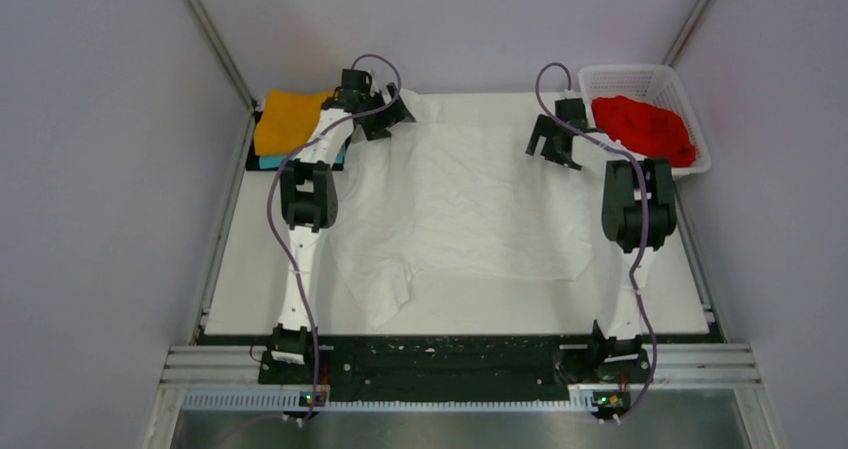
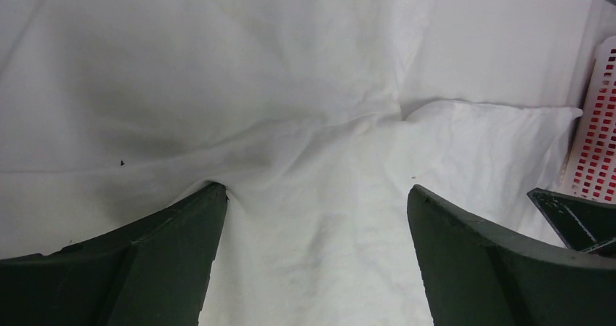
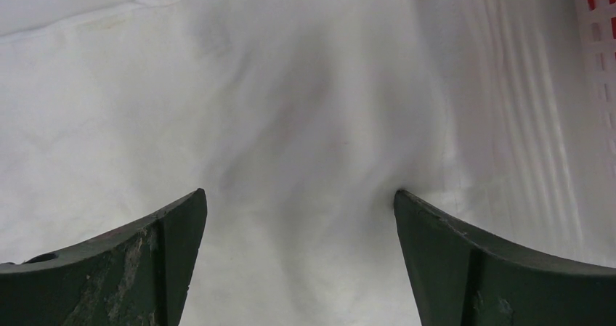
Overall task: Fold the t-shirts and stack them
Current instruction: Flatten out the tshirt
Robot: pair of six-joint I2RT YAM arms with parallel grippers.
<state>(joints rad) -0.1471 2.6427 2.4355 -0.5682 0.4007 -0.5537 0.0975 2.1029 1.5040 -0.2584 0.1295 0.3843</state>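
Observation:
A large white t-shirt (image 1: 470, 204) lies spread and creased over the table, one part trailing toward the front left. My left gripper (image 1: 388, 114) is open at the shirt's far left corner, its fingertips pressing into the white cloth (image 2: 312, 217). My right gripper (image 1: 553, 141) is open at the far right part of the shirt, fingertips down on the cloth (image 3: 305, 217). A folded orange t-shirt (image 1: 288, 119) rests on a teal one (image 1: 268, 161) at the far left. A red t-shirt (image 1: 645, 127) lies crumpled in the basket.
The white mesh basket (image 1: 695, 139) stands at the far right corner, close to the right gripper; its wall (image 2: 599, 144) shows in the left wrist view too. Metal frame posts rise at both far corners. The arm bases sit at the near edge.

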